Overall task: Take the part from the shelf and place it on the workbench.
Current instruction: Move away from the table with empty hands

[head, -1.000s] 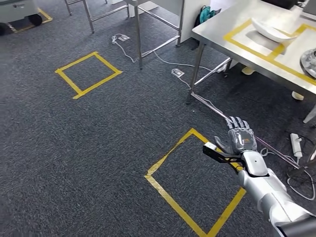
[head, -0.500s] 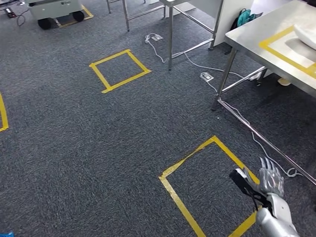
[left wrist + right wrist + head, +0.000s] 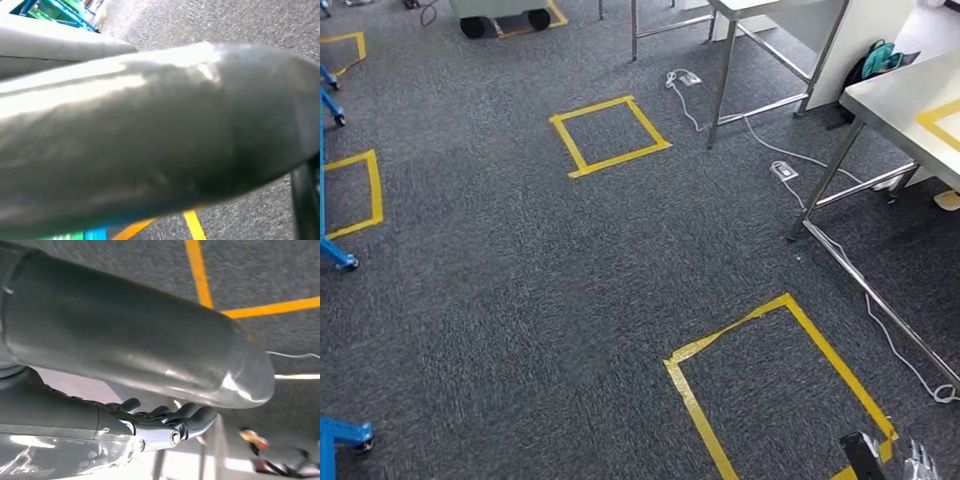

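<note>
Grey carpet, right robot hand [image 3: 920, 462] low, workbench [image 3: 901, 100] well apart

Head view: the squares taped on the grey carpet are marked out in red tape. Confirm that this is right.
Not right: the colour is wrong. The taped squares on the grey carpet are marked out in yellow tape, not red. The head view shows it.

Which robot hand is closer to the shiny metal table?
Right. The right hand hangs on the table's side. The left hand hangs by the blue frames, on the opposite side.
</note>
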Action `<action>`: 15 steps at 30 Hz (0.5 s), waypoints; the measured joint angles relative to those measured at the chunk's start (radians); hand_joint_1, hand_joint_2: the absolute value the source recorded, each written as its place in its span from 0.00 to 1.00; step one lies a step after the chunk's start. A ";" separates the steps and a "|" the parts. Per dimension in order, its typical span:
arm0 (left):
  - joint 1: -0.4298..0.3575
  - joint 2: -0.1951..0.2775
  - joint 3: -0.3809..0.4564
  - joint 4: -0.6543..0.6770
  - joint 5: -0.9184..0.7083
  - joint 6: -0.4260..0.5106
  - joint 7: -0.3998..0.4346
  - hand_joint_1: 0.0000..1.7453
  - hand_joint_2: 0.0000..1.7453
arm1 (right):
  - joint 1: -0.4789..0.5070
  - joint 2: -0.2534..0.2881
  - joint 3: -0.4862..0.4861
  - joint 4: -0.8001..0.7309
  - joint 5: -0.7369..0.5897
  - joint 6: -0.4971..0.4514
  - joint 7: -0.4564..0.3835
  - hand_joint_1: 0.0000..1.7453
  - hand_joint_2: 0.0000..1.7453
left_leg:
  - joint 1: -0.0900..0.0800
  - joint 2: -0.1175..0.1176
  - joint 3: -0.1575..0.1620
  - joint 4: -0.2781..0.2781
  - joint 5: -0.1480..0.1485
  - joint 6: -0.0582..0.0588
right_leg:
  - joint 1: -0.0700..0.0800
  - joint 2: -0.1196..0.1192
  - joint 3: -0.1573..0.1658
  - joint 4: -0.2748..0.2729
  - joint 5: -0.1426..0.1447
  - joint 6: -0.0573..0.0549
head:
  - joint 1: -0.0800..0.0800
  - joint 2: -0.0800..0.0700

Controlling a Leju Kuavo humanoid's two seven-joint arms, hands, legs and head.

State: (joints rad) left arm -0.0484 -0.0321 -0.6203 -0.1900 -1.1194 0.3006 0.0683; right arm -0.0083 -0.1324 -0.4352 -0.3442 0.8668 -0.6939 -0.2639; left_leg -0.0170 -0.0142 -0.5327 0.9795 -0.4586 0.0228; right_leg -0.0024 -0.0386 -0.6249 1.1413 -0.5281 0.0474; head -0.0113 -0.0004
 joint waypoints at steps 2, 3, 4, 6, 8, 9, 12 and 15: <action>0.001 0.000 0.004 0.000 0.000 0.001 -0.002 0.00 0.00 | 0.015 0.010 -0.036 0.024 -0.003 0.000 0.007 0.00 0.00 | 0.000 -0.013 0.000 0.000 0.000 0.003 | 0.000 0.028 -0.068 0.134 -0.049 0.000 | 0.002 0.000; 0.001 0.000 0.006 0.001 0.000 0.002 -0.001 0.00 0.00 | 0.022 0.016 -0.050 0.035 -0.004 0.001 0.015 0.00 0.00 | 0.000 -0.022 0.001 0.001 0.000 0.004 | 0.000 0.033 -0.087 0.166 -0.051 -0.001 | 0.003 0.000; 0.002 -0.001 0.008 0.001 0.000 0.002 0.000 0.00 0.00 | 0.029 0.024 -0.064 0.045 -0.004 0.002 0.026 0.00 0.00 | 0.000 -0.031 0.003 0.001 -0.001 0.005 | 0.000 0.036 -0.089 0.163 -0.034 -0.003 | 0.003 0.000; 0.003 -0.003 0.011 0.001 0.000 0.005 0.004 0.00 0.00 | 0.036 0.039 -0.087 0.062 -0.002 0.003 0.046 0.00 0.00 | 0.001 -0.050 0.008 0.001 -0.002 0.002 | -0.004 0.050 -0.033 0.039 0.039 -0.004 | 0.003 0.000; 0.003 -0.003 0.013 0.001 0.000 0.012 0.009 0.00 0.00 | 0.038 0.055 -0.104 0.077 0.000 0.006 0.059 0.00 0.00 | 0.001 -0.066 0.007 0.004 -0.005 -0.005 | -0.010 0.086 0.031 -0.085 0.078 -0.001 | 0.003 0.000; 0.004 -0.003 0.014 0.001 0.001 0.015 0.012 0.00 0.00 | 0.041 0.064 -0.111 0.082 0.000 0.008 0.062 0.00 0.00 | 0.002 -0.073 0.005 0.005 -0.004 -0.010 | -0.011 0.099 0.047 -0.112 0.080 -0.001 | 0.003 0.000; 0.008 -0.005 0.017 0.001 0.005 0.022 0.030 0.00 0.00 | 0.049 0.088 -0.128 0.093 0.000 0.018 0.071 0.00 0.00 | 0.006 -0.089 -0.003 0.006 -0.003 -0.025 | -0.009 0.085 0.055 -0.120 0.078 -0.014 | 0.004 0.000; 0.004 -0.008 0.022 0.001 0.009 0.020 0.047 0.00 0.00 | 0.050 0.106 -0.138 0.099 0.009 0.036 0.087 0.00 0.00 | 0.000 -0.036 -0.047 0.106 -0.067 -0.039 | -0.009 0.055 0.059 -0.128 0.080 -0.033 | -0.002 0.000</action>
State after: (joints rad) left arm -0.0440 -0.0398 -0.5982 -0.1885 -1.1104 0.3208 0.1156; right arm 0.0415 -0.0265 -0.5737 -0.2453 0.8759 -0.6582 -0.1772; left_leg -0.0172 -0.0498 -0.5795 1.0854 -0.5257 -0.0162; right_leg -0.0115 0.0168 -0.5660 1.0134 -0.4482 0.0149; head -0.0135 -0.0004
